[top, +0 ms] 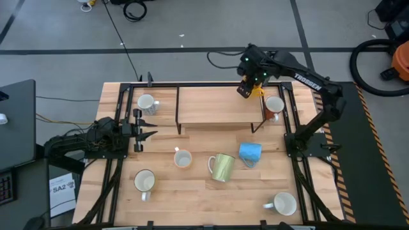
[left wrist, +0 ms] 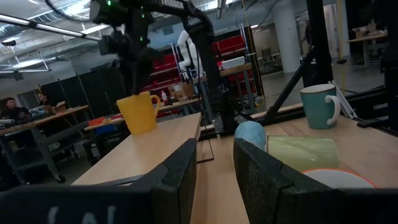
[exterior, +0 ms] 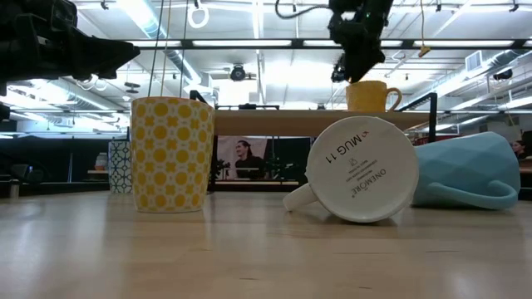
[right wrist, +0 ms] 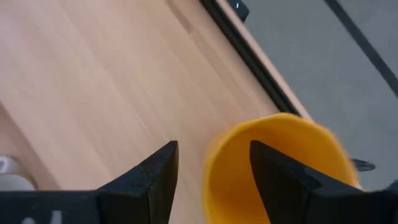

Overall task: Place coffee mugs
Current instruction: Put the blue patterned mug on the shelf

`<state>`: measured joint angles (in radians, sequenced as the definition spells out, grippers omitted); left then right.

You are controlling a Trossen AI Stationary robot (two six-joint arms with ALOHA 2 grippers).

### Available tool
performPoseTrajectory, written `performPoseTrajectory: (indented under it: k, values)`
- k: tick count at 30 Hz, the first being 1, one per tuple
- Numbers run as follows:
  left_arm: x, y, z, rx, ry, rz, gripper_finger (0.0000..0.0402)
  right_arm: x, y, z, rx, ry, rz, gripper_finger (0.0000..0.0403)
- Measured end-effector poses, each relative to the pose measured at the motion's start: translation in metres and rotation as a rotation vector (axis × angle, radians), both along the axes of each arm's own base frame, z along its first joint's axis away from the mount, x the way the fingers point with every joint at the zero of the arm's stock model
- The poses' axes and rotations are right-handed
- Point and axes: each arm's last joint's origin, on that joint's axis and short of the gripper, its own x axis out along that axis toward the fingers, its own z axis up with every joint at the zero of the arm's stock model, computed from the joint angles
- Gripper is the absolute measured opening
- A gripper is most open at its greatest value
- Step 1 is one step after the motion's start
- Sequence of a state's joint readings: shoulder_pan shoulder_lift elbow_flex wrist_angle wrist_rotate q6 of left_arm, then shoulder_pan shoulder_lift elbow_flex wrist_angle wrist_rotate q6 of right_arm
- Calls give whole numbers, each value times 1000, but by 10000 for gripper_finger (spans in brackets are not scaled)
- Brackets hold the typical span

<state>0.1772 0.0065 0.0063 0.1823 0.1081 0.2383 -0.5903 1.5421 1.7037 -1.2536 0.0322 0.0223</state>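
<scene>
An orange-yellow coffee mug (top: 258, 92) (right wrist: 280, 168) stands upright on the far right corner of a raised wooden shelf (top: 217, 105). My right gripper (top: 246, 88) (right wrist: 214, 152) hangs open just above its rim, pointing steeply down; one finger is over the mug's mouth and the other outside it. My left gripper (top: 146, 131) (left wrist: 214, 162) waits at the table's left side, level and open, with nothing between its fingers. Other coffee mugs sit on the table: a light blue one (top: 250, 153) and a pale yellow-green one (top: 222, 167) lie on their sides.
A reddish mug with a white inside (top: 275, 106) stands right of the shelf and a patterned mug (top: 147, 103) left of it. More mugs (top: 183, 158) (top: 144, 182) (top: 283, 204) sit toward the near edge. Black frame rails (top: 121, 108) run along the table's sides.
</scene>
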Motion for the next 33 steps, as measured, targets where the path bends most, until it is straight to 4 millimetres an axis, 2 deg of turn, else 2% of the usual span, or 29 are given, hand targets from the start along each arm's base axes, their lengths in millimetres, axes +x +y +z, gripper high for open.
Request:
performPoseTrajectory:
  k: [7, 14, 17, 24, 26, 33]
  values:
    - [0, 0, 0, 0, 0, 0, 114, -16, 14, 31, -34, -59, 3, 204]
    - [0, 0, 1, 1, -9, 0, 114, -41, 43, 53, -56, -121, 26, 204]
    - [-1, 0, 6, -33, -69, -10, 114, -52, 56, 63, -73, -168, 8, 204]
    - [-7, 0, 25, -122, -231, 3, 114, -70, 86, 79, -163, -239, 21, 204]
    - [-11, 1, 35, -150, -266, 25, 114, -73, 91, 82, -184, -251, 12, 204]
    - [-26, 0, 73, -192, -268, 107, 114, -68, 97, 85, -237, -269, 51, 204]
